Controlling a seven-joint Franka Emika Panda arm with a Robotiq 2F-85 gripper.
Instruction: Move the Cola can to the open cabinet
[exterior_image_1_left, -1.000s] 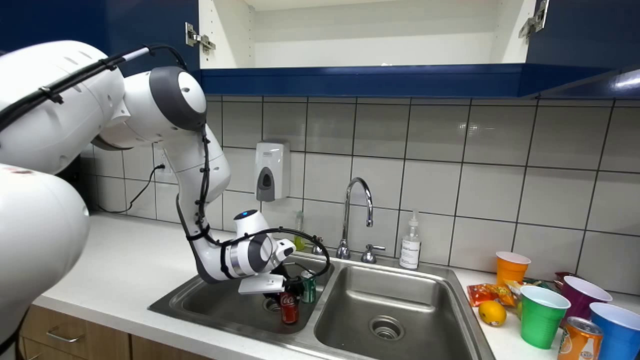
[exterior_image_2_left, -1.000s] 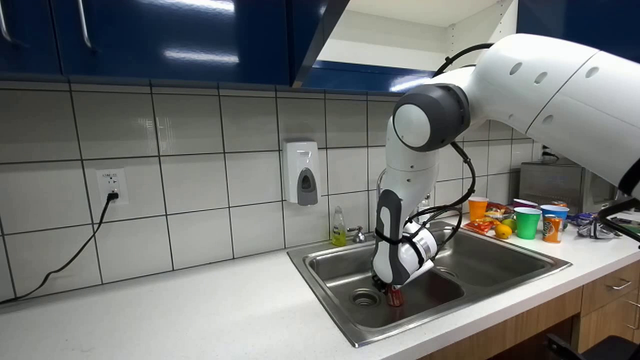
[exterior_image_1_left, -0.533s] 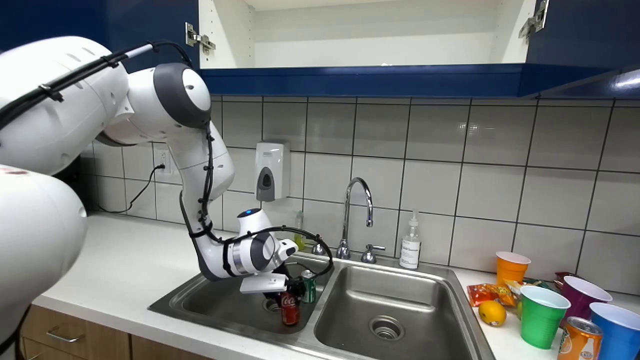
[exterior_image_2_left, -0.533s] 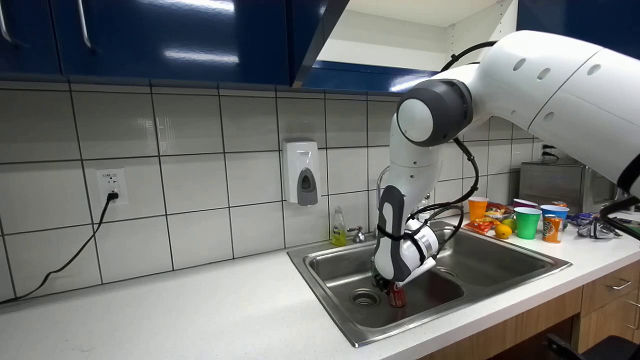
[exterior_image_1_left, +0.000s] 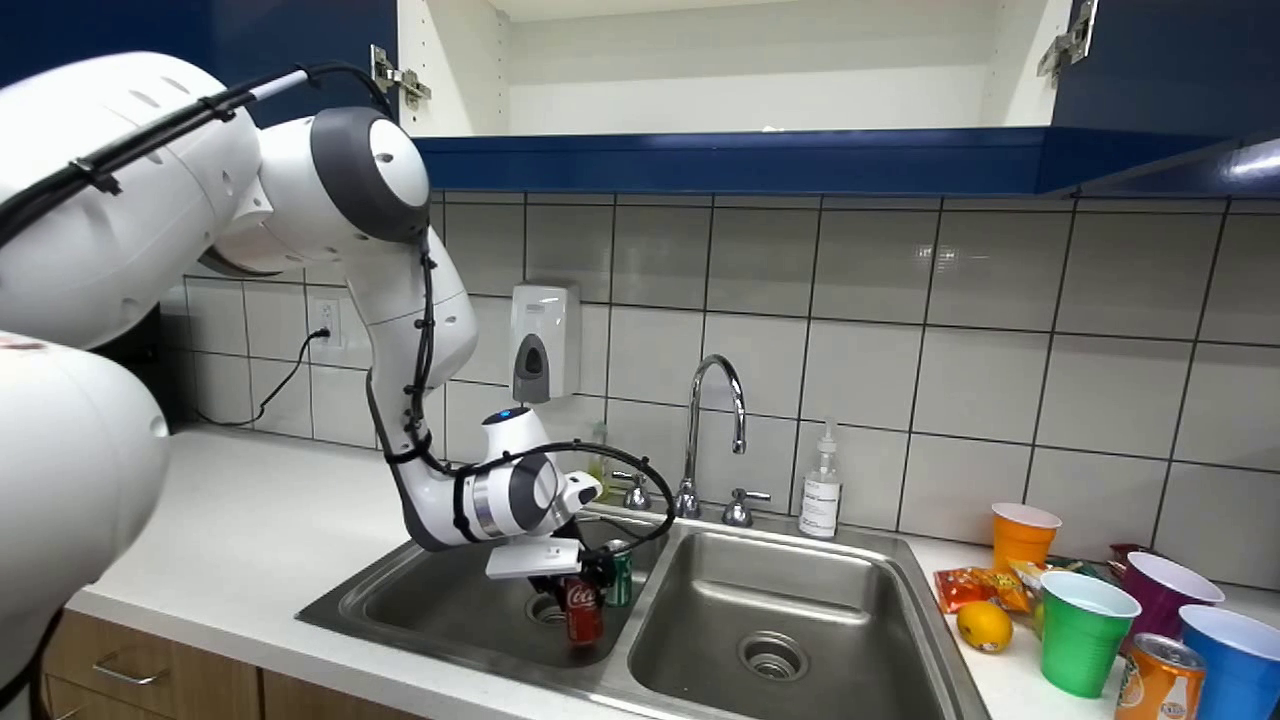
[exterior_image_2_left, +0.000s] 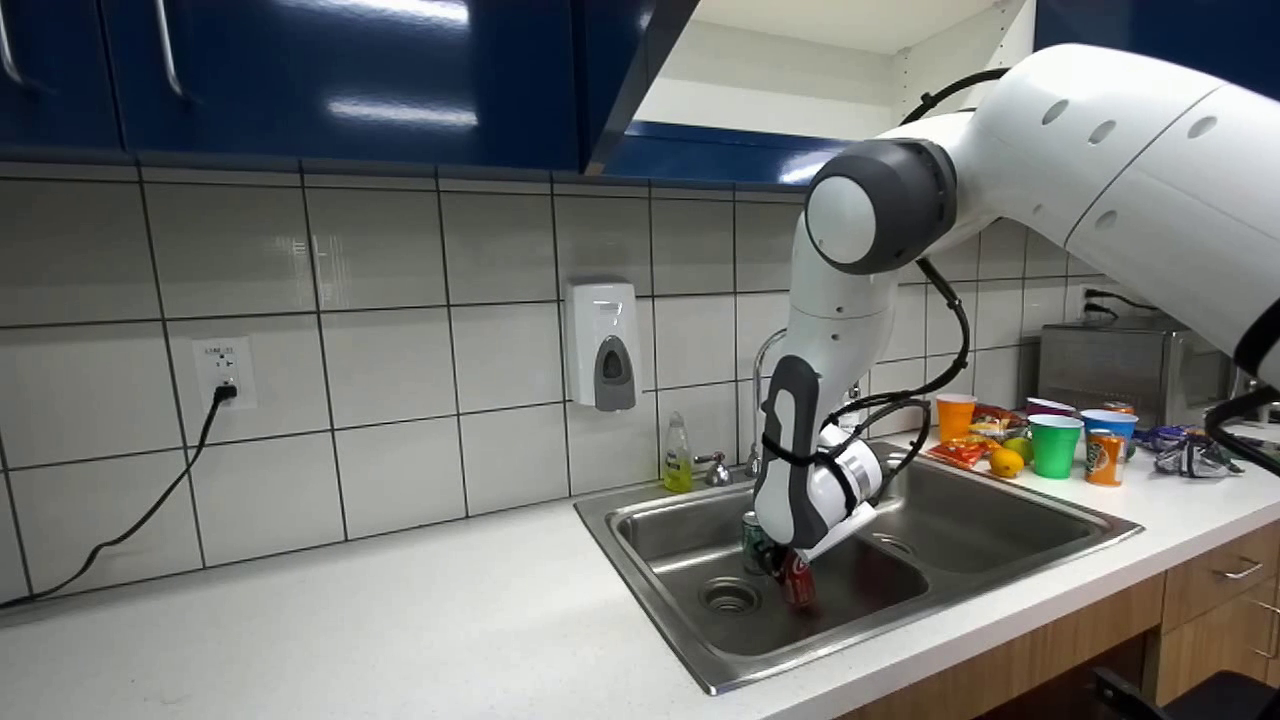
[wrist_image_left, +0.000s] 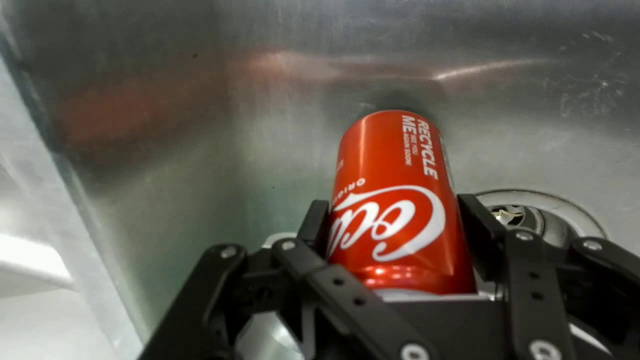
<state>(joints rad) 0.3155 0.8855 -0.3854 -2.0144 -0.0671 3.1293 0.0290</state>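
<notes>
The red Cola can (wrist_image_left: 395, 165) stands nearly upright in the sink's left basin in an exterior view (exterior_image_1_left: 584, 612), tilted a little in another. My gripper (wrist_image_left: 394, 217) is shut on its upper part, one black finger on each side. The can's top end is hidden by the gripper in the exterior views. Its base is at or just above the basin floor; I cannot tell whether they touch. Far above the gripper, the open cabinet (exterior_image_1_left: 720, 162) shows a white interior behind its blue bottom edge; it appears in both exterior views.
A green can (exterior_image_1_left: 620, 578) stands in the same basin, close behind the Cola can. The faucet (exterior_image_1_left: 740, 400) rises behind the sink, and a soap dispenser (exterior_image_1_left: 546, 343) hangs on the wall. A blue cabinet door (exterior_image_1_left: 1170, 100) stands open. Cups and snacks line the counter's far end.
The arm has risen slightly and shifted a little to the right in both exterior views. The Cola can has moved a little with the gripper. More of the green can shows.
</notes>
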